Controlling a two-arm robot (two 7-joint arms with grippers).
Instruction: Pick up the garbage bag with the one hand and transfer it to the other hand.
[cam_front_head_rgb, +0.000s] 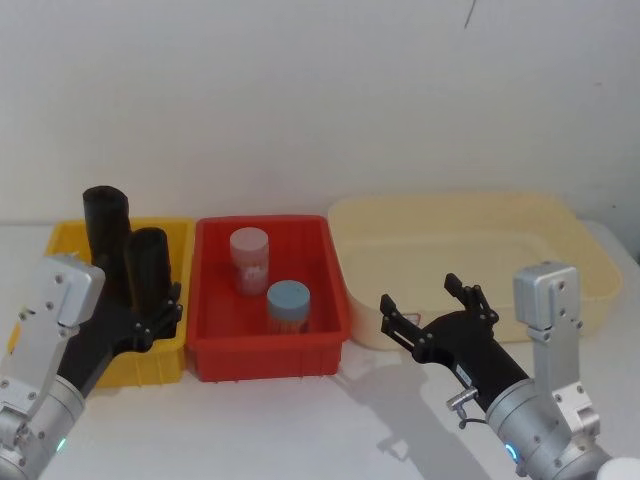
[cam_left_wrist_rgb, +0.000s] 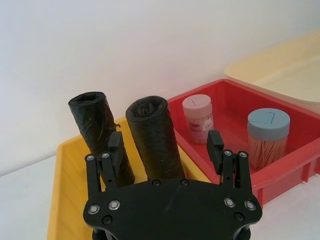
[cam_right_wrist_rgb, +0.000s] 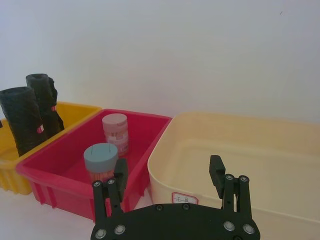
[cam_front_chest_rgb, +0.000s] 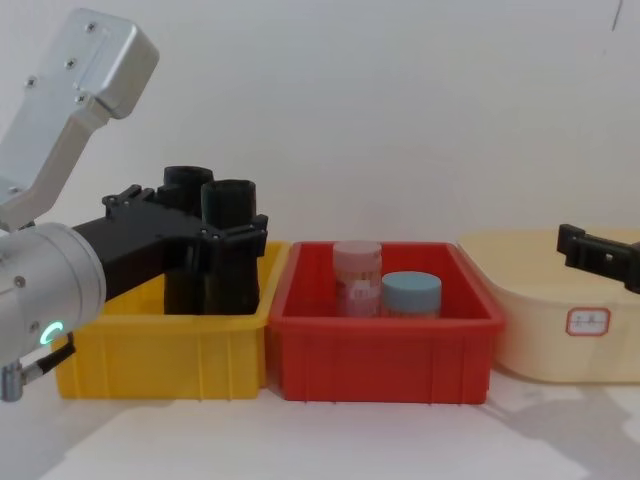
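- L gripper (cam_left_wrist_rgb: 165, 142) (green-lit arm): fingers apart, one each side of garbage bag (cam_left_wrist_rgb: 152, 135); gap shows on both sides, no grip
- garbage bag upright in yellow bin (cam_front_head_rgb: 70, 238), just beside 2nd black roll (cam_front_head_rgb: 105, 225); it's the roll nearer red bin (cam_front_head_rgb: 265, 220)
- R gripper (cam_front_head_rgb: 425, 300) (blue-lit arm): fingers apart, nothing btwn; hovers in front of cream tub (cam_front_head_rgb: 450, 205), well apart from bag

- Head: high up, pitched forward and down onto the red bin (cam_front_head_rgb: 265, 360).
- Chest: low, side-on, near the red bin's front wall.
- Left wrist: behind the left tool (cam_left_wrist_rgb: 165, 142), close over the yellow bin (cam_left_wrist_rgb: 60, 200), red bin beside it.
- Right wrist: behind the right tool (cam_right_wrist_rgb: 168, 170), facing the red bin and the cream tub (cam_right_wrist_rgb: 280, 150).
- All four views share the red bin.
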